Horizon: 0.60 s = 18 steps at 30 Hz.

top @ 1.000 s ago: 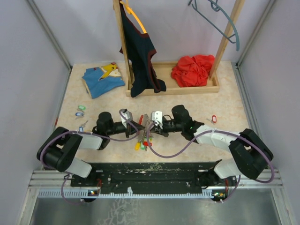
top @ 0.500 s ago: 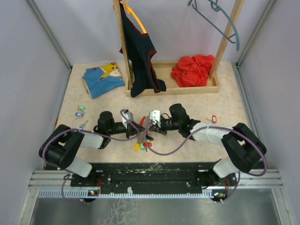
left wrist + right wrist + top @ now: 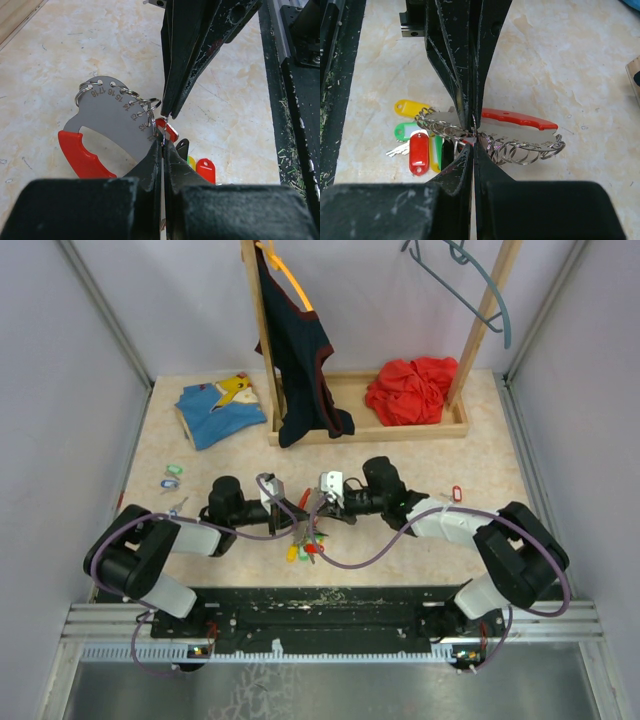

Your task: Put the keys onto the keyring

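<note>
The keys (image 3: 415, 135) lie bunched on the table (image 3: 570, 60), right under the spot where the two arms meet. A yellow tag (image 3: 410, 107), a green tag (image 3: 406, 131) and a red tag (image 3: 418, 152) fan out, and a silver blade pokes out beneath them. They appear to hang from one end of the keyring (image 3: 107, 112), a grey numbered plate with a red grip and a row of small rings along its curved edge (which ring carries which key we cannot tell). More wait apart: a few stray keys (image 3: 172, 478) well off to the left, and a red-tagged key (image 3: 457, 492) off to the right.

The left gripper (image 3: 162, 146) has its fingers pressed together on a thin split ring (image 3: 162, 132) at the plate's edge. The right gripper (image 3: 472, 146) comes in from the opposite side, its tips likewise closed and touching the same spot. Whether it pinches the wire or only bears against it we cannot tell.

We see three risks. The wire is thin and the fingertips hard, so an off-line pull by either arm could let it slip free and drop the plate onto the tags. With the tips nose to nose, a slight misalignment would set them pushing on each other instead of parting the coil. If the plate's weight hangs on that single pinch, it may also swing and twist the ring out of line.
</note>
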Each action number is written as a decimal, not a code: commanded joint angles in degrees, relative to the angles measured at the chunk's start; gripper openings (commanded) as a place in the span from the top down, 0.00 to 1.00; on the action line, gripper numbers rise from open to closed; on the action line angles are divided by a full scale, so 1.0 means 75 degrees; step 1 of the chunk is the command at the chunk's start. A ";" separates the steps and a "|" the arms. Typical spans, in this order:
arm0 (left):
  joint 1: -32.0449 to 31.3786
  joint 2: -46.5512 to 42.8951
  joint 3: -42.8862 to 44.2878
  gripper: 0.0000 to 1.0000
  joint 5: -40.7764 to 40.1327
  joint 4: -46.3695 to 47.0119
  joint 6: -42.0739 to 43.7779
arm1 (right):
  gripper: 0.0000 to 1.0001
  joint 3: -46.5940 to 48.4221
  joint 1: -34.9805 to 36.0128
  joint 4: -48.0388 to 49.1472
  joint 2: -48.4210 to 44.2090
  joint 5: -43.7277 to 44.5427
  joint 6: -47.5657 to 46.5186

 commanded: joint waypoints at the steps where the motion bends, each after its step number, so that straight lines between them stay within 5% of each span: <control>1: 0.0024 0.0092 0.0203 1.00 0.0364 0.0107 0.0091 | 1.00 0.0375 -0.0024 0.0251 0.0008 -0.0376 -0.0125; 18: 0.0022 0.0051 0.0179 1.00 0.0378 0.0106 0.0081 | 1.00 0.0306 -0.0046 0.0445 -0.0073 -0.0359 0.0080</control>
